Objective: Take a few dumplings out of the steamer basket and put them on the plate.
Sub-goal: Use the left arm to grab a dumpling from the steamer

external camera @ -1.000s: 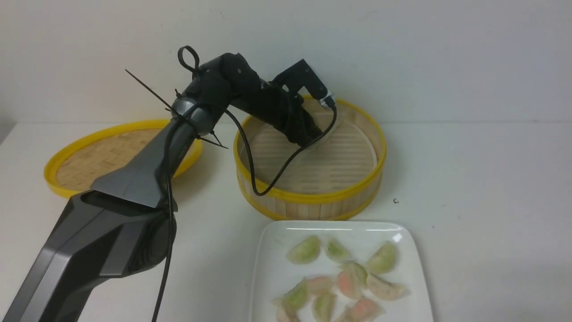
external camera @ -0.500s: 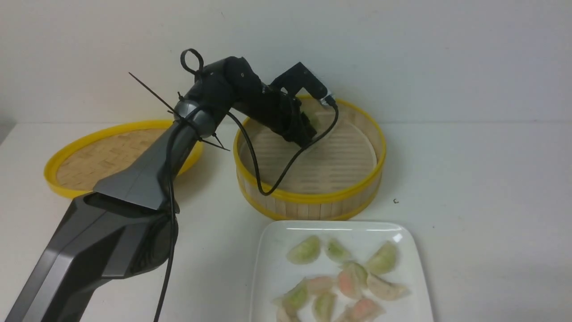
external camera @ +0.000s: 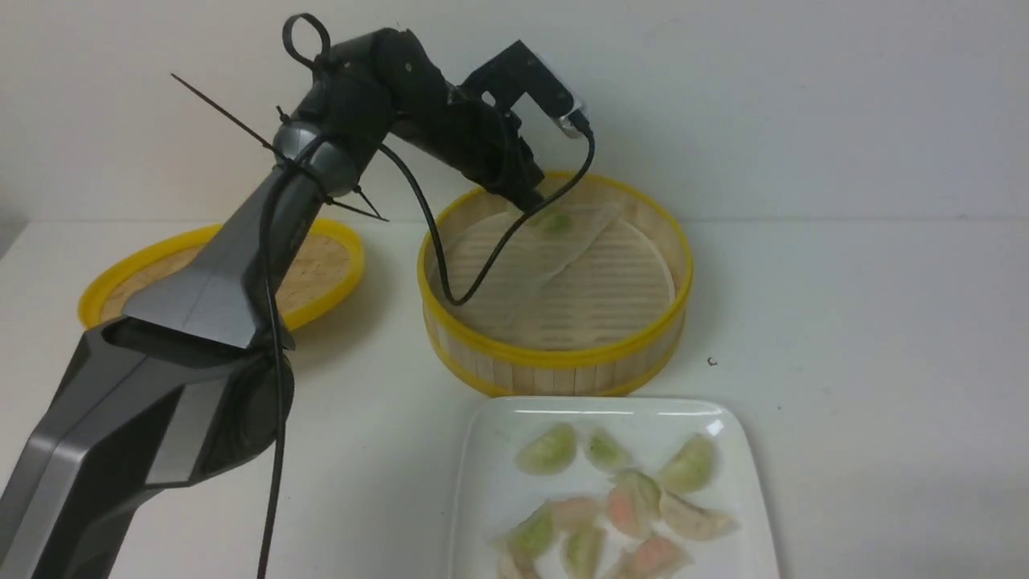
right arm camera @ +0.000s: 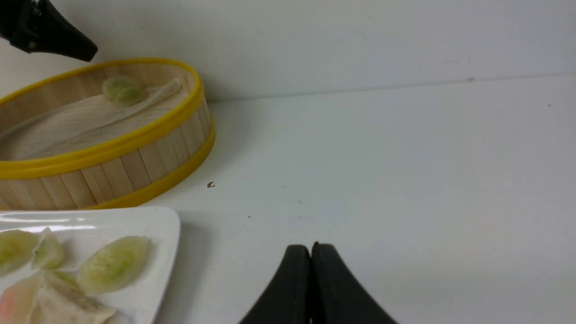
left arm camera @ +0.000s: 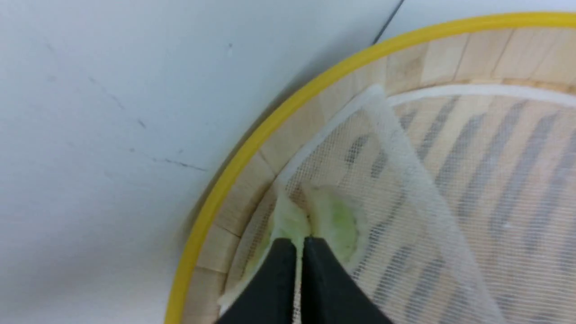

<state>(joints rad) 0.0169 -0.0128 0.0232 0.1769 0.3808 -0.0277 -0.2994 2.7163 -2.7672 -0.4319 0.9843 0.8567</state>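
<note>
Bottom of the frame, the plate point(external camera: 615, 408) sits close against the steamer basket point(external camera: 555, 355), likely to keep transfers short; it carries many dumplings point(external camera: 548, 449). At upper centre, the left tool point(left arm camera: 300, 245) is closed, apparently empty, above two dumplings on the far side of the basket's liner point(left arm camera: 423, 189).

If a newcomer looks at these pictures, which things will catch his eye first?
Probably the round basket with bright yellow rims, standing near the wall, with a dark robot arm reaching over it from the left. Next comes the glossy white plate in front of it, carrying a loose cluster of pale green and pinkish dumplings.
</note>
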